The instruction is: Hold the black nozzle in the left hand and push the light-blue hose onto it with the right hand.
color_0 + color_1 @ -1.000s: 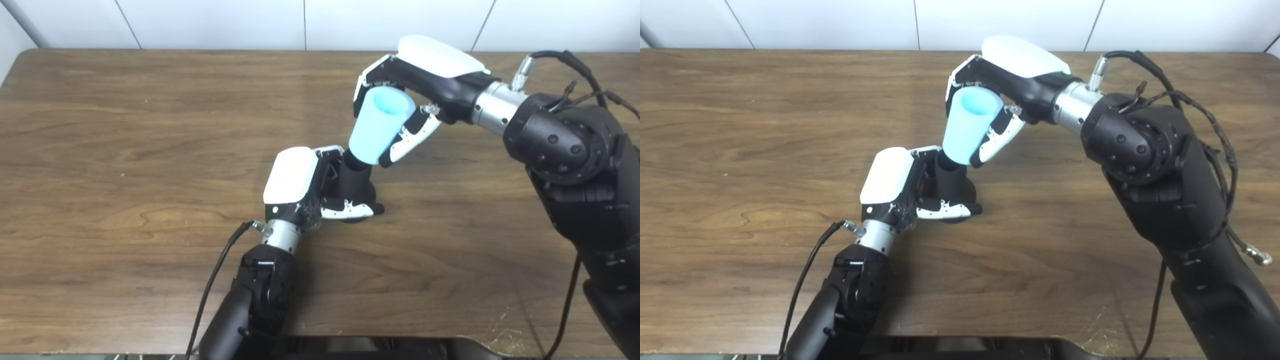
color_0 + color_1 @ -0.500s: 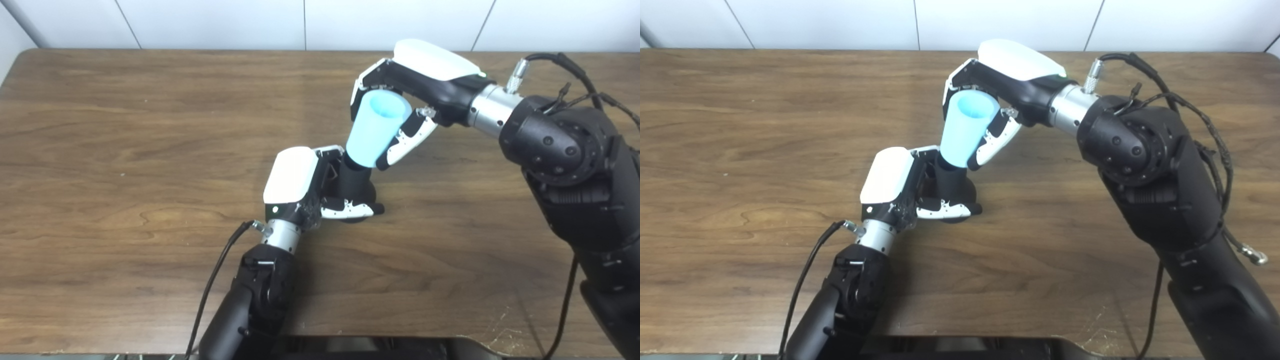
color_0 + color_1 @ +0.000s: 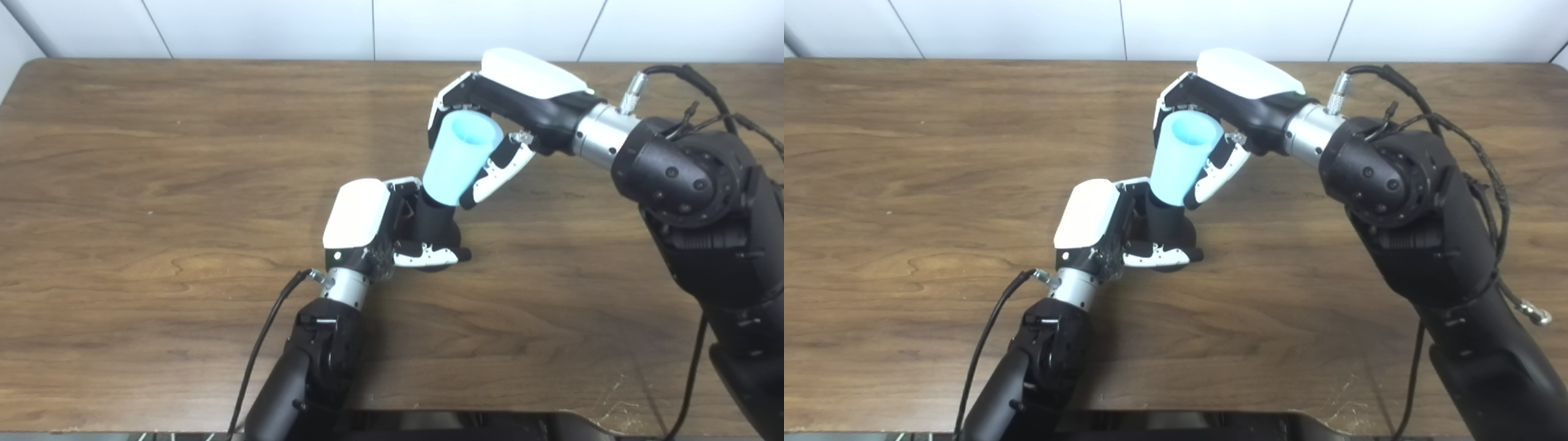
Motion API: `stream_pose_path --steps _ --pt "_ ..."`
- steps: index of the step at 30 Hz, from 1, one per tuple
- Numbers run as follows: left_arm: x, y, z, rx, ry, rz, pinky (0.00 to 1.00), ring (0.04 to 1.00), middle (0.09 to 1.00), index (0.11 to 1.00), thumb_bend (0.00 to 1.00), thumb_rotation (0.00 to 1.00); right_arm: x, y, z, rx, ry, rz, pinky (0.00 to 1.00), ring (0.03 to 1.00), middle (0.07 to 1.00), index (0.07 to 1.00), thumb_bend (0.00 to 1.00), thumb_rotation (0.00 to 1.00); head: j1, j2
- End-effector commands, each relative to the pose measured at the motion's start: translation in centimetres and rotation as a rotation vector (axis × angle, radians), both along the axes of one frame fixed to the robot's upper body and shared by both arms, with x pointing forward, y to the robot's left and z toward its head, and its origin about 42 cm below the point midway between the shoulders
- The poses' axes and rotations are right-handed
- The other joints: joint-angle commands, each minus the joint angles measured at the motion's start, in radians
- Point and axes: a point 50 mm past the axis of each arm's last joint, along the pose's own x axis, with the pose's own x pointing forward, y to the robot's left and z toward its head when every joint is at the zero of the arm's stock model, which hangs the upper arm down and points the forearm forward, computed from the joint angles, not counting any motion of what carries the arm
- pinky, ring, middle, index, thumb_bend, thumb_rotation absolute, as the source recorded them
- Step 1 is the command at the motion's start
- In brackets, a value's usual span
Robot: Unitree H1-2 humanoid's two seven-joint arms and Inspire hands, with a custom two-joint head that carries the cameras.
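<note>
Setting: wooden table (image 3: 153, 184) with a white panelled wall along the far edge.
Left hand: left hand (image 3: 380, 223) sits mid-table, fingers curled round the base of the nozzle (image 3: 433, 222), thumb lying across its near side; it grips the part firmly.
Nozzle: black, standing about upright; its base looks to rest on or just above the table, which of the two I cannot tell.
Right hand: right hand (image 3: 502, 122) reaches in from the right, fingers and thumb wrapped round the hose (image 3: 458, 158), holding it by its upper half.
Hose: light-blue, tapered, wide open end up and far, narrow end down, meeting the top of the nozzle but leaning right, not lined up with it.
Done: both parts are grasped, and the hose end appears to have started over the nozzle tip.
Left: most of the nozzle is bare below the hose, so by my judgement the push down along its axis is hardly begun.
</note>
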Motion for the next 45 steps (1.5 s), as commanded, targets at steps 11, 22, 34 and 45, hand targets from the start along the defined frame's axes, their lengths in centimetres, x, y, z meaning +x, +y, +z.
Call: stream_pose_path --steps 11,22,34,45 --pt "-0.6 -0.3 -1.8 0.03 0.123 -0.013 0.45 0.503 0.49 0.485 0.52 0.0 -0.9 0.5 2.0 0.024 -0.073 0.066 0.37 0.389 0.51 0.498 0.52 0.0 0.005 0.002" --pt "-0.5 -0.5 -1.8 0.029 0.119 -0.017 0.47 0.516 0.51 0.48 0.52 0.0 -1.4 0.9 2.1 -0.034 -0.089 0.07 0.39 0.387 0.51 0.503 0.52 0.0 0.009 0.002" --pt "-0.5 -0.4 -1.7 0.029 0.127 -0.016 0.48 0.529 0.526 0.475 0.52 0.0 -1.4 1.8 0.8 -0.12 -0.161 0.069 0.29 0.349 0.483 0.544 0.51 0.0 0.004 0.005" --pt "-0.7 -0.5 -1.7 0.033 0.126 -0.016 0.48 0.534 0.533 0.471 0.52 0.0 -1.4 2.5 0.2 -0.18 -0.204 0.098 0.29 0.36 0.501 0.533 0.51 0.0 0.002 0.005"
